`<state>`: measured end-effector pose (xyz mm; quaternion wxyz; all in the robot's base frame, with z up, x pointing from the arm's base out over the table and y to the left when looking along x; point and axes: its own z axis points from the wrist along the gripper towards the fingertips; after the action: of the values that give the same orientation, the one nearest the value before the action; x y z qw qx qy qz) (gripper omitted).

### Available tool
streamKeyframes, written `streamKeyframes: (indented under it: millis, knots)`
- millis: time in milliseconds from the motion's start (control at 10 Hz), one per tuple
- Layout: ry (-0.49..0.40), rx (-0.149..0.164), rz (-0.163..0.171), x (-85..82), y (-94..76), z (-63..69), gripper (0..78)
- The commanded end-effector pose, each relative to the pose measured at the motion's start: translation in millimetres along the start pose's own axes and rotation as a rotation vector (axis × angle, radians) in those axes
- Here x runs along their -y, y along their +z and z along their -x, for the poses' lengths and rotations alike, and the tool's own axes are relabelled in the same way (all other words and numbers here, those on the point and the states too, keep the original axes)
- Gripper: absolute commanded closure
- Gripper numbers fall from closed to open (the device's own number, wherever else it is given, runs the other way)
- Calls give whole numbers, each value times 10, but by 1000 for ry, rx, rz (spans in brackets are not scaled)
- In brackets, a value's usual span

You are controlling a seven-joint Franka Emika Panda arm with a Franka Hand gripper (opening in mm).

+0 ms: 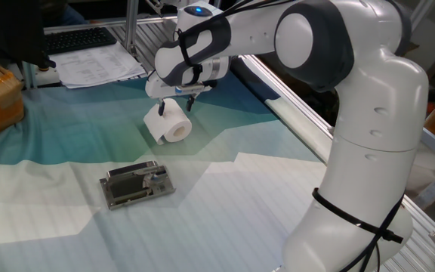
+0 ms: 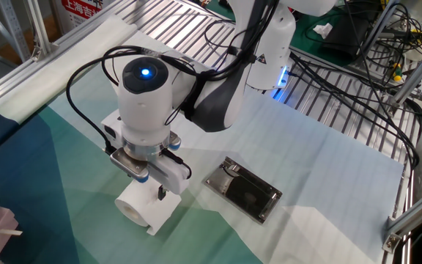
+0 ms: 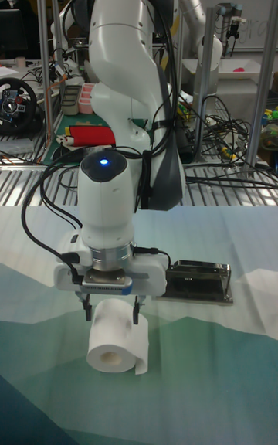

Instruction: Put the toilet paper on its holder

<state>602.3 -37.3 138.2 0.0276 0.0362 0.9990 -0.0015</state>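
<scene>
Arm: the Franka Panda arm (image 1: 353,113) reaches across the table (image 1: 225,219) and points its wrist straight down over the roll.
Table: covered in a green-and-white cloth (image 2: 72,161) — roll and holder both lie on it.
Holder: the holder (image 1: 136,183) lies flat and bare, near the roll but apart from it; nothing is on its bar.
Toilet paper: the toilet paper (image 3: 116,334) rests on its side on the cloth, its hollow core facing the tall fixed view and a loose tail hanging at one side.
Gripper: the gripper (image 3: 110,310) sits directly over the roll, its fingers parted and reaching down on either side of the roll's top — whether they press the paper I cannot tell.
Progress: early, as I judge it; the grasp, the lift, the carry and the placing on the holder are all left.
</scene>
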Motion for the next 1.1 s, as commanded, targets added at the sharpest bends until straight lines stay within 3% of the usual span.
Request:
streamKeyframes:
  millis: [100, 1100]
  knots:
    - [0, 11, 4, 0, 55, 23, 2]
    - [8, 30, 13, 5, 239, 24, 2]
